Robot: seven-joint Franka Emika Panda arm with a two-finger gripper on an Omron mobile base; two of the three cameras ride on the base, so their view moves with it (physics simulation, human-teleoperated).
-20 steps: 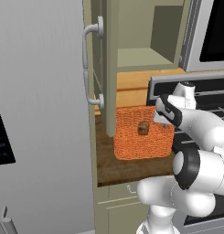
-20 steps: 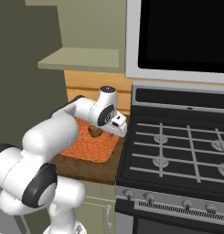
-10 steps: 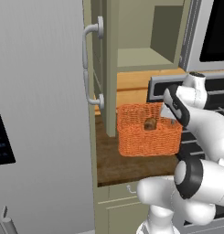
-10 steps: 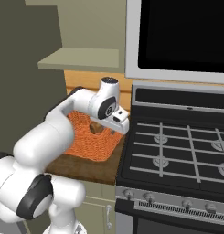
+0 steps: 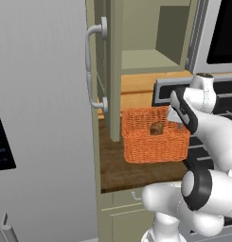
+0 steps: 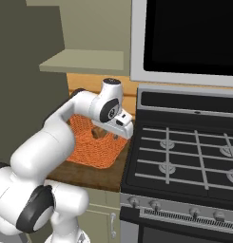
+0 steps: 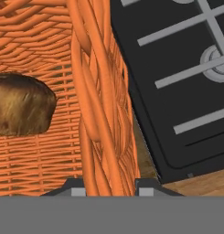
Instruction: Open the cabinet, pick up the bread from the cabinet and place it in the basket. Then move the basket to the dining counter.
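The gripper (image 7: 106,185) is clamped narrowly on the basket (image 5: 155,137) rim, so tilting could spill the bread (image 7: 22,105) beside it or strike the stove (image 7: 177,82) opposite

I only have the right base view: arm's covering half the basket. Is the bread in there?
Observer: Yes. In the left base view the bread sits inside the basket, near its back wall.
Operator: Pincer on the basket or beside it?
Observer: On it. The hand view shows the basket's wall running up between the two fingertips of the pincer, one inside, one outside.
Operator: Which wall?
Observer: The one next to the stove; its black top and grates lie just beyond that wall.
Operator: Cabinet shut?
Observer: No. The left base view shows the cabinet door standing open, edge-on, with the shelf visible behind.
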